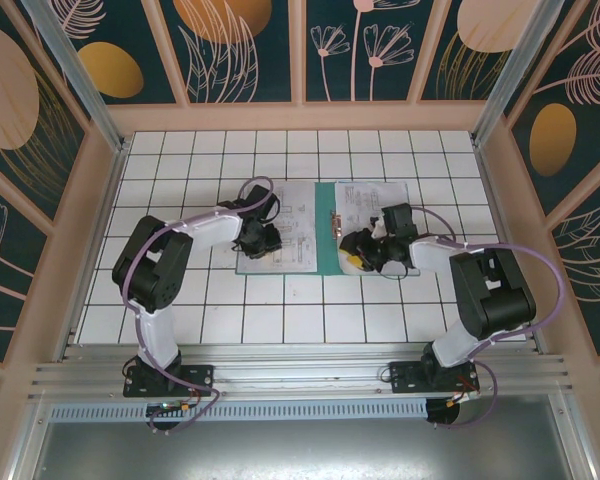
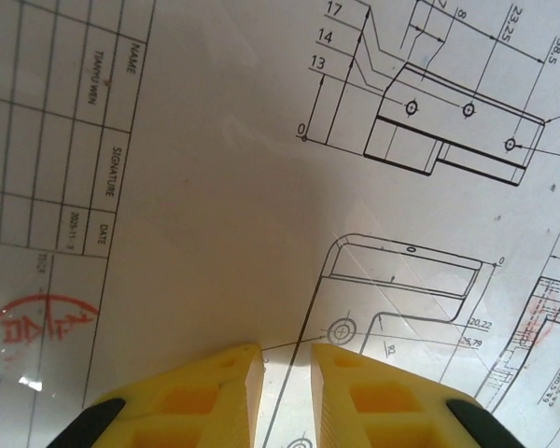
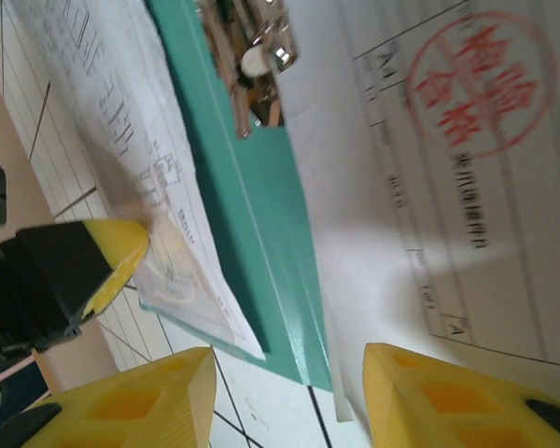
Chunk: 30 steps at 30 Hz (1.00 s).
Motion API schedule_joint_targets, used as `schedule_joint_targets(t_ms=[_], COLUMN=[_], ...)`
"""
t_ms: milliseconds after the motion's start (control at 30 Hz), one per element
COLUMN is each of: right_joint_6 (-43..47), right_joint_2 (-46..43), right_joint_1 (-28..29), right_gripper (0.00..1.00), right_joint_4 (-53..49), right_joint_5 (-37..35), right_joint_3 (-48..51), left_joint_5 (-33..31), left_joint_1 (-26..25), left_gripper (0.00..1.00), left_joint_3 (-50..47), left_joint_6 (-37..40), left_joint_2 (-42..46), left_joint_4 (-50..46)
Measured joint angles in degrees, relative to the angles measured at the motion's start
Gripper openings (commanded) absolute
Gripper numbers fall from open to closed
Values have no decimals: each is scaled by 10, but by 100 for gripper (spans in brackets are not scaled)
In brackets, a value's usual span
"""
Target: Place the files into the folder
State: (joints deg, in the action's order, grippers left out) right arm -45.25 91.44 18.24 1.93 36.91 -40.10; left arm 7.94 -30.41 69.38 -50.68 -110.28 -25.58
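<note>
A white tiled table with dark grout lines is seen from above. On the left, the left gripper is placed against the files, thin white sheets printed with black line drawings. In the left wrist view its blocky yellow fingertips are held almost together, with a narrow gap between them and nothing seen pinched. The paper there is smooth with a slight sheen. A ruled title block is printed with "NAME", "SIGNATURE", "DATE" and "TIANYU WEN". Dimensions such as 13, 14 and 17 are read nearby, and part of a round red stamp is seen. At centre, the folder is laid open and flat, its matte teal-green inside left bare along the spine, where a shiny metal clip is fixed. More sheets are laid on its right half, one marked with a second red stamp of Chinese characters. On the right, the right gripper is partly open over the folder's near edge, empty.
</note>
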Motion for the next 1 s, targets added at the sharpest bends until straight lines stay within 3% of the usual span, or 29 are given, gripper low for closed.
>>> schedule_joint_targets(t_ms=[133, 367, 667, 1000], right_joint_6=[0, 0, 0, 0], right_joint_2=[14, 48, 71, 99], right_joint_1=[15, 28, 51, 67], right_gripper=[46, 46, 46, 46], right_joint_4=[12, 18, 22, 22], right_joint_5=[7, 12, 21, 22], right_joint_3=[-2, -28, -61, -73], left_joint_5=[-14, -16, -24, -21], left_joint_1=[0, 1, 5, 73], left_gripper=[30, 52, 56, 65], left_joint_3=[9, 13, 7, -29], left_joint_6=[5, 2, 0, 7], left_joint_2=[-3, 0, 31, 69], left_joint_4=[-9, -13, -36, -36])
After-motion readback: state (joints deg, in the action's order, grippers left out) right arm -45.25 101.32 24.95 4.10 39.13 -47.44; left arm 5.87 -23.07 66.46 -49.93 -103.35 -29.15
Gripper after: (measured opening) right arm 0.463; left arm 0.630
